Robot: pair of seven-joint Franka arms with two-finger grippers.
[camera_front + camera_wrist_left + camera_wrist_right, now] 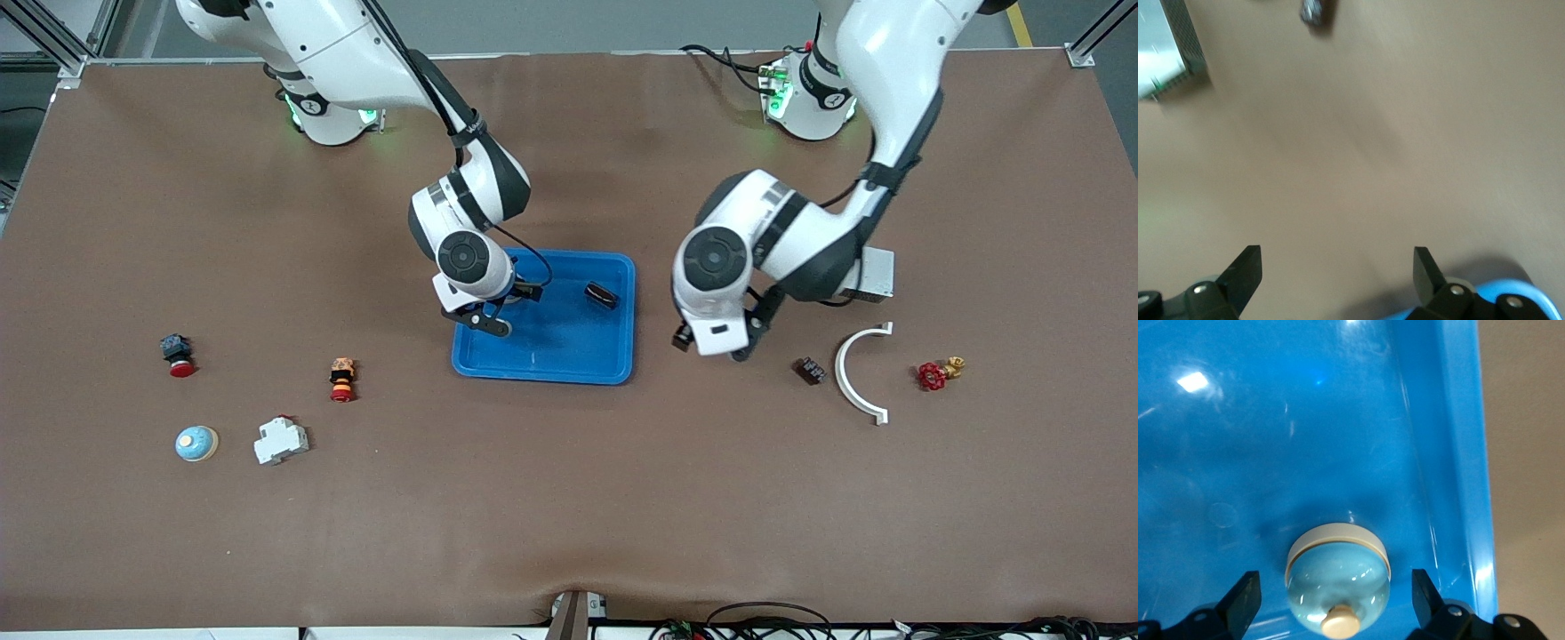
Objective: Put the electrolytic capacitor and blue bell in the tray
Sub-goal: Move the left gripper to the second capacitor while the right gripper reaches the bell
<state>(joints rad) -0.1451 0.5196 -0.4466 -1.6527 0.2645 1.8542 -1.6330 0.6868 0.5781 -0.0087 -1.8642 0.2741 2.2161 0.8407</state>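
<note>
The blue tray [569, 360] lies mid-table. A dark electrolytic capacitor [601, 295] lies in it, toward the left arm's end. A light-blue bell [1338, 583] with a cream button rests on the tray floor [1305, 420] near the rim. My right gripper [504, 305] [1335, 580] is open around the bell, with a gap at each finger. In the front view the right hand hides this bell. A second blue bell [196, 443] sits on the table toward the right arm's end. My left gripper [714, 347] [1337, 257] is open and empty over bare table beside the tray.
Near the second bell are a red-button switch [178, 354], an orange-and-red button [342, 378] and a white breaker [281, 440]. Toward the left arm's end are a grey metal box [876, 274] [1165, 60], a brown part [809, 371], a white curved piece [858, 378] and a red valve [935, 373].
</note>
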